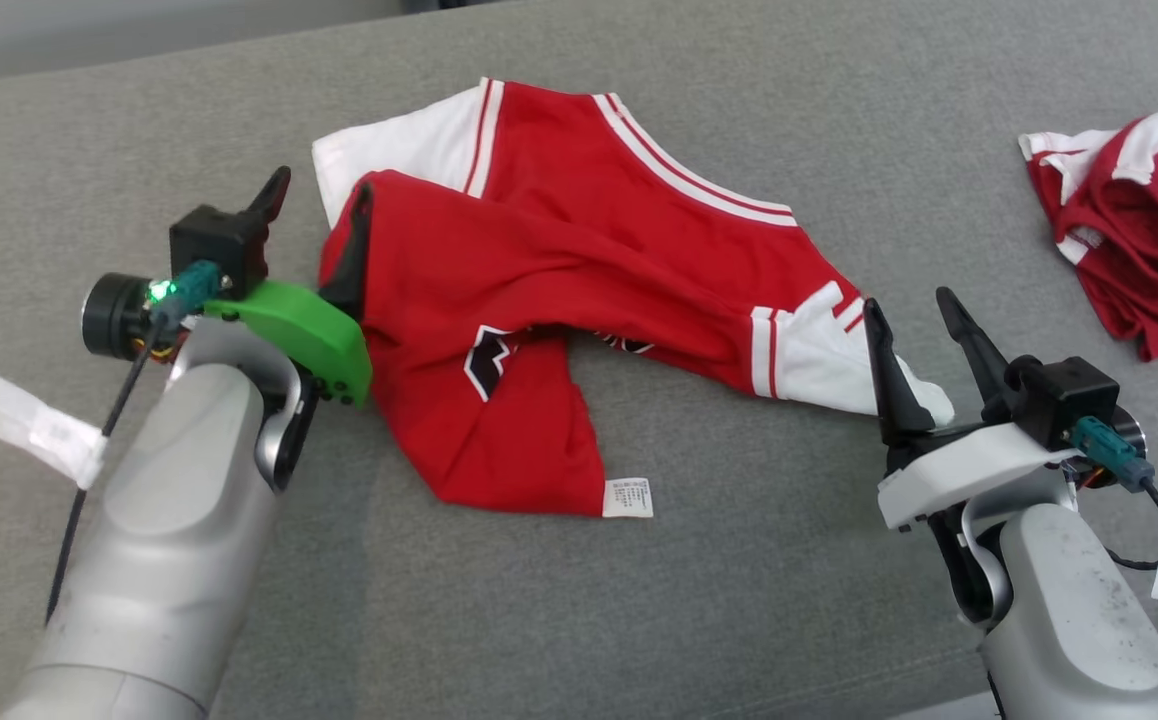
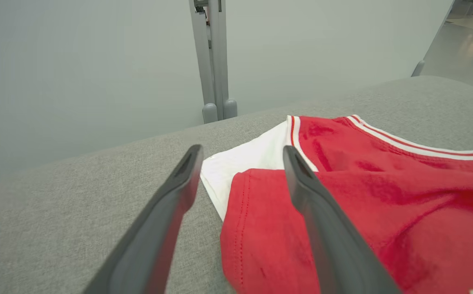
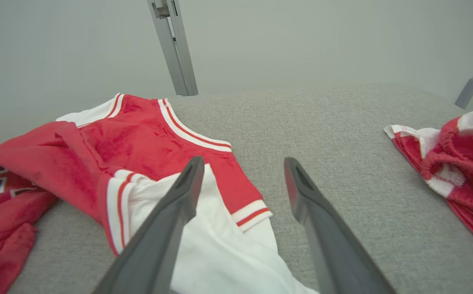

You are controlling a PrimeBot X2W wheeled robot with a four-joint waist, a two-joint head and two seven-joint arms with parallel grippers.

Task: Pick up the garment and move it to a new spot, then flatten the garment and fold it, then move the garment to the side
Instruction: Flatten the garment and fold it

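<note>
Well, from the head view, the garment (image 1: pixel 559 260) lies crumpled in the middle of the grey cloth-covered bench (image 1: pixel 739 600). Its red body is twisted and folded over itself, and a bit of black-and-white lettering (image 1: pixel 489 360) shows in the fold. A white label (image 1: pixel 628 497) sticks out at the near hem. One white sleeve (image 1: pixel 399 150) points to the far left and the other white sleeve (image 1: pixel 839 360) trails towards the near right. The left gripper (image 1: pixel 324 185) sits at the garment's left edge with its fingers spread and nothing between them. The right gripper (image 1: pixel 907 302) is spread as well, at the tip of the near-right sleeve. Far off to the right, well apart from all this, is a smaller red cloth lump (image 1: pixel 1129 220) with white striped edges.

From the left wrist view, the left gripper (image 2: pixel 242 153) is wide apart. One finger is over bare bench (image 2: pixel 56 212) and the other is over the garment's (image 2: pixel 383 192) red edge, with the white sleeve beyond the fingertips. I cannot tell whether either finger touches the cloth. A grey metal post (image 2: pixel 214 61) stands against the pale wall behind.

From the right wrist view, the right gripper (image 3: pixel 243 161) is also wide apart and empty. One finger is over the white sleeve (image 3: pixel 220 253), the other over bare bench. The garment (image 3: pixel 138 139) spreads away to the left, and the red cloth lump (image 3: pixel 457 163) lies at the right.
</note>
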